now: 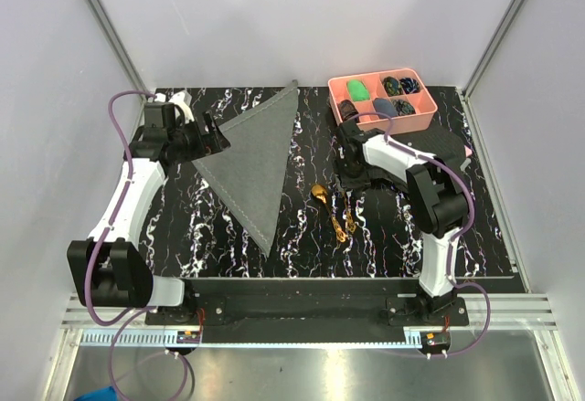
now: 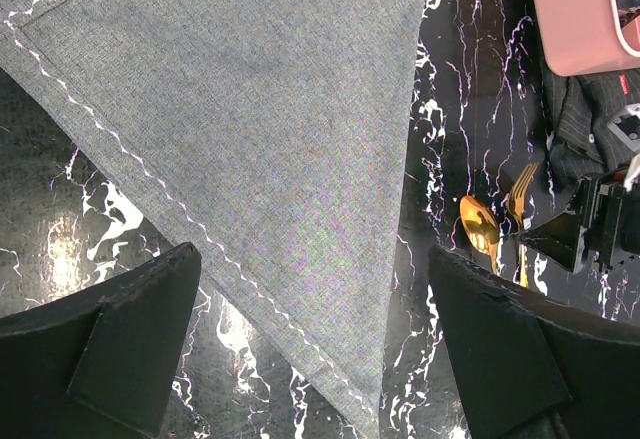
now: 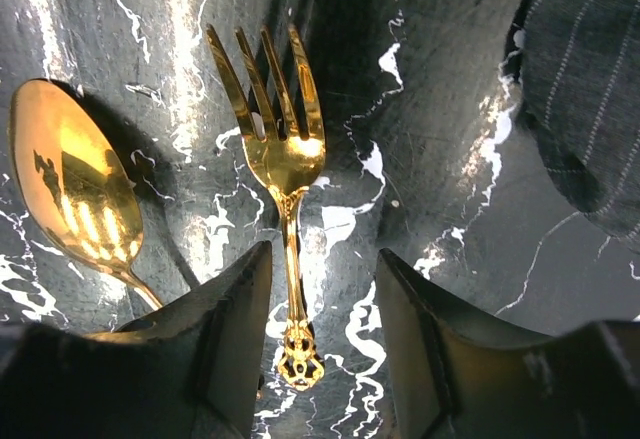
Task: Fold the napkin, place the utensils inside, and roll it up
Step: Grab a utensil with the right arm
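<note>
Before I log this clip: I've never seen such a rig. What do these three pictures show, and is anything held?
Two robot arms stand at the near edge of a marbled table. One picture looks down from above; the others come from wrist cameras, so the dark shapes there are each arm's own fingers. A grey napkin, folded into a triangle, lies left; a gold spoon and fork lie beside it; a pink tray sits behind. The left gripper is open over the napkin. The right gripper straddles the fork's handle, jaws apart. Nothing is held.
</note>
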Tool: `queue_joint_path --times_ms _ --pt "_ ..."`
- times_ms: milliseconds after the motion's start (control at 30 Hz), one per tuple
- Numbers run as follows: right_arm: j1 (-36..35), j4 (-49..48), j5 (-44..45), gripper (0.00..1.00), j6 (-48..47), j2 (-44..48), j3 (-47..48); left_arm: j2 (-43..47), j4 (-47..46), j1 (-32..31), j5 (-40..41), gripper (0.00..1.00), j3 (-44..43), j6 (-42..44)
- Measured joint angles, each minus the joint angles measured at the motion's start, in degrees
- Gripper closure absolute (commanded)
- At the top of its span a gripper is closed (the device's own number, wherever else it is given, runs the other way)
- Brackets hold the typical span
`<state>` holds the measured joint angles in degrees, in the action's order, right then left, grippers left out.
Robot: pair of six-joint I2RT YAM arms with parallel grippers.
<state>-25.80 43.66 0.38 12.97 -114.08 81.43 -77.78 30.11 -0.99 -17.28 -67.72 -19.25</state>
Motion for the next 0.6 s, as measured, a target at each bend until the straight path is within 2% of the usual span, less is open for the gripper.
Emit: queue_joint_path --times_ms 200,233,300,333,400,600 --pt "0.00 -0.85 -1.09 0.61 -0.59 -1.16 -0.02 0.00 -0.04 0.00 -0.04 0.01 -0.02 0.00" --pt "0.00 -0.87 -1.14 0.67 -0.70 -1.27 0.00 0.00 -0.02 0.00 -0.04 0.01 -0.02 0.00" --pt "0.00 -1.03 -1.57 0.73 -0.85 -1.27 0.00 0.00 -0.02 0.00 -0.04 0.01 0.00 0.00" --pt "0.00 -1.03 -1.73 0.86 -0.98 -1.29 0.00 0.00 -0.04 0.00 -0.04 0.01 0.00 0.00" --pt "0.00 -1.25 -2.47 1.00 -1.09 -1.33 -0.02 0.00 0.00 0.00 -0.04 0.01 0.00 -0.02" --pt "0.00 -1.62 -3.65 1.00 -1.03 -1.44 -0.04 0.02 -0.02 0.00 -0.26 0.01 0.00 -0.02"
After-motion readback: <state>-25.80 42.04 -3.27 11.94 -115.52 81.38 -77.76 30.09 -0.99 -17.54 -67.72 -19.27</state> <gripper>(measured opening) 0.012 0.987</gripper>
